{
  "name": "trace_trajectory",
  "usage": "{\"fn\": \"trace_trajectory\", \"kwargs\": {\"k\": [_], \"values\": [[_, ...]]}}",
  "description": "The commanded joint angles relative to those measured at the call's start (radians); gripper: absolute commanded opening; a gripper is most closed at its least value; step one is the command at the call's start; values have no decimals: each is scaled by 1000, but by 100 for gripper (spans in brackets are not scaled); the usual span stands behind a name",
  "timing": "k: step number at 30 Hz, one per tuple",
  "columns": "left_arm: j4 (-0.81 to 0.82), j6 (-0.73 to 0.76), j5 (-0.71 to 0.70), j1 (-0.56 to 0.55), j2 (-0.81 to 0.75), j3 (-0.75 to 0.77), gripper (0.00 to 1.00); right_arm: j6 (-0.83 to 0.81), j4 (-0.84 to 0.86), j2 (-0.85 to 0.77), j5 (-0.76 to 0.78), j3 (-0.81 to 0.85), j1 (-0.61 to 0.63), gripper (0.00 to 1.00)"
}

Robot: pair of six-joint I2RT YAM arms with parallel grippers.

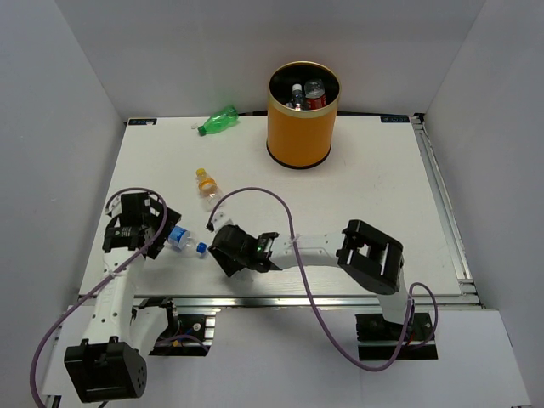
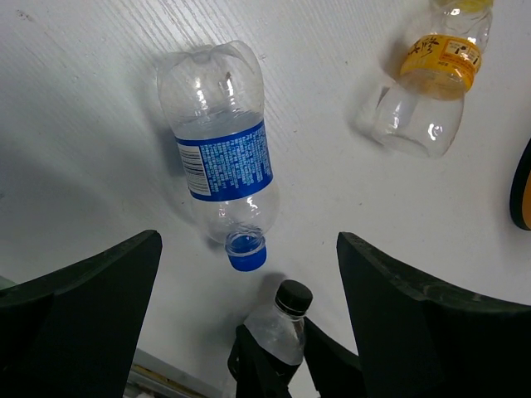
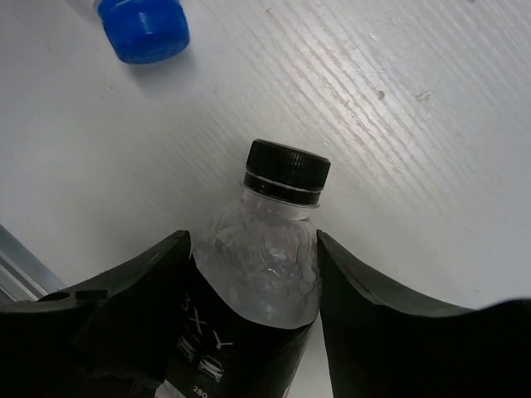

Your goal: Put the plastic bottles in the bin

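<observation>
**Right gripper clamps a bottle bound for the bin**

The right gripper [image 3: 253, 249] is clenched on the black-labelled bottle [image 3: 267, 286] near the desk's [image 1: 382, 187] front edge; only "XY" and "280" can be read on its label. The left gripper [image 2: 249, 240] hangs spread above the blue-labelled bottle [image 2: 224, 157], whose print is too fine to read. The likely next move is a lift and a carry to the far bin [image 1: 297, 127], which holds two bottles. The orange bottle [image 1: 206, 183] and green bottle [image 1: 219, 121] wait on the desk.

A white table [image 1: 382, 195] lay under everything, with plain white walls [image 1: 170, 51] standing along its far and side edges. A metal rail [image 1: 450, 229] ran down the table's right edge.
</observation>
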Motion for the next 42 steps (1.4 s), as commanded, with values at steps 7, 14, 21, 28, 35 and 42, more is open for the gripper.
{"fn": "trace_trajectory", "kwargs": {"k": [7,14,21,28,35,42], "values": [[74,2,4,-1,58,-6,98,-303,64,-257,0,210,-337,7],[92,-7,-29,0,127,26,98,-572,348,-165,123,480,-590,12],[84,-28,-45,2,180,26,98,-515,176,355,25,1259,-771,58],[74,-56,-57,8,197,10,98,-488,325,125,5,949,-772,89],[143,-81,-49,6,205,-30,98,-508,282,5,-50,963,-772,89],[178,-153,-74,6,250,-84,98,-442,263,-282,-210,691,-772,89]]}}
